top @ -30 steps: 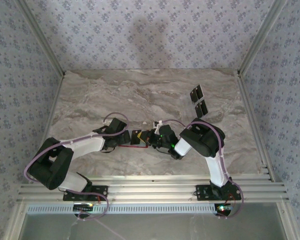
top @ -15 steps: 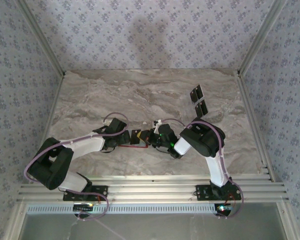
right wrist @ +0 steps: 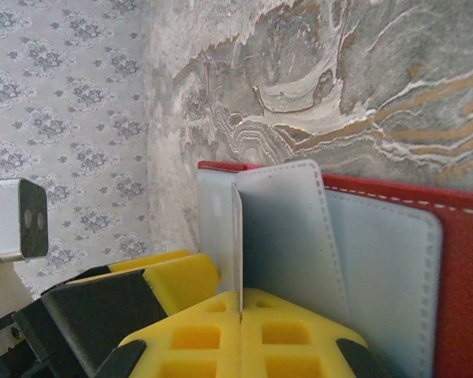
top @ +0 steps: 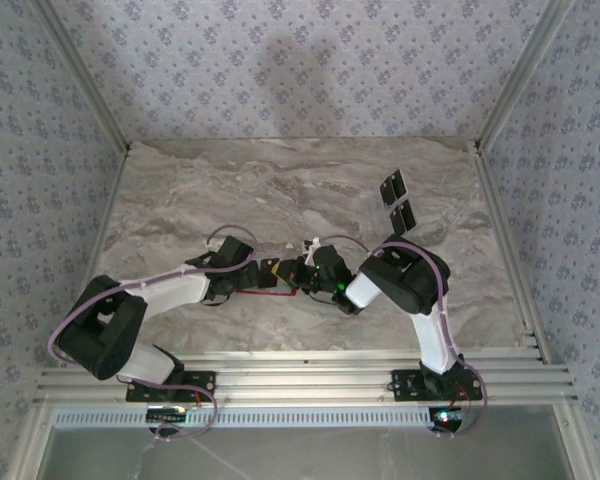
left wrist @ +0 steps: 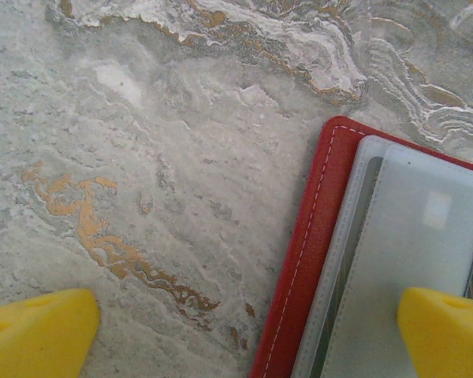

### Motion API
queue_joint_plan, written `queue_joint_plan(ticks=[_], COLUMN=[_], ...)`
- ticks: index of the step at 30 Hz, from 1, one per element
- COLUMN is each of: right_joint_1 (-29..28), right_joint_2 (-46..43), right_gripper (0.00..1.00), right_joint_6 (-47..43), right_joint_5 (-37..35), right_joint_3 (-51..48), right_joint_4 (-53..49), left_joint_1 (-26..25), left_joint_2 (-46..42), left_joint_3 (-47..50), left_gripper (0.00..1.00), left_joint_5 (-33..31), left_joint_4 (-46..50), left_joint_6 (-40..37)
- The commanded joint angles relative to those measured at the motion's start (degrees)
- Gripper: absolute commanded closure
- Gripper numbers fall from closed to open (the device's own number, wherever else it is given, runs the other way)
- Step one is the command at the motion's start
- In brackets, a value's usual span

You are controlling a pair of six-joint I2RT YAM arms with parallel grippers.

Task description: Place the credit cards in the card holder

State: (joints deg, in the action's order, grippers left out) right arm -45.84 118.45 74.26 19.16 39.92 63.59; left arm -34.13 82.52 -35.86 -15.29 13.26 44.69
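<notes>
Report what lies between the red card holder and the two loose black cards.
Top view: the right arm and its cable loop lie between card holder and credit cards; beyond, bare marble.

Soft, even light; I note a faint shadow on the back wall [top: 290, 60]. Left wrist view: yellow fingertips [left wrist: 39, 335] blurred at the bottom edge.

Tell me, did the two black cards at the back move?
No. The black cards lie at the same spot on the table, near its back right corner.
</notes>
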Motion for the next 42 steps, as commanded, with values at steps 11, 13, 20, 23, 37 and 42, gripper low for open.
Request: queue_joint_plan(ticks=[11,13,20,23,37,42], right_joint_1=[-0.8,-1.0,-0.5,0.0,2.5,2.8], right_joint_2=[2.4,2.4,1.7,0.1,-6.1,-7.4], right_gripper=[1.0,1.0,1.0,1.0,1.0,1.0], right_joint_6=[-1.7,-1.8,-1.8,-1.6,-3.4,-3.3], right_joint_5=[-0.4,-0.3,-0.3,-0.5,-0.6,-1.1], right_joint_3=[1.3,1.7,0.2,-1.7,-4.8,-4.9], right_joint_4=[-9.8,-10.3,-9.3,-8.0,-8.0,-7.7], left_joint_1=[0.6,0.5,0.5,0.5,0.5,0.5], left_joint_2=[2.0,1.9,1.8,1.7,1.6,1.5], left_joint_3=[2.9,2.8,2.6,2.5,2.5,2.5], left_gripper=[0.01,0.01,0.01,0.01,0.01,0.01], left_joint_5=[0.3,0.4,0.5,0.5,0.3,0.3], left_joint_4=[4.7,4.7,4.8,5.0,5.1,5.1], left_joint_6=[0.9,0.9,0.9,1.0,1.0,1.0])
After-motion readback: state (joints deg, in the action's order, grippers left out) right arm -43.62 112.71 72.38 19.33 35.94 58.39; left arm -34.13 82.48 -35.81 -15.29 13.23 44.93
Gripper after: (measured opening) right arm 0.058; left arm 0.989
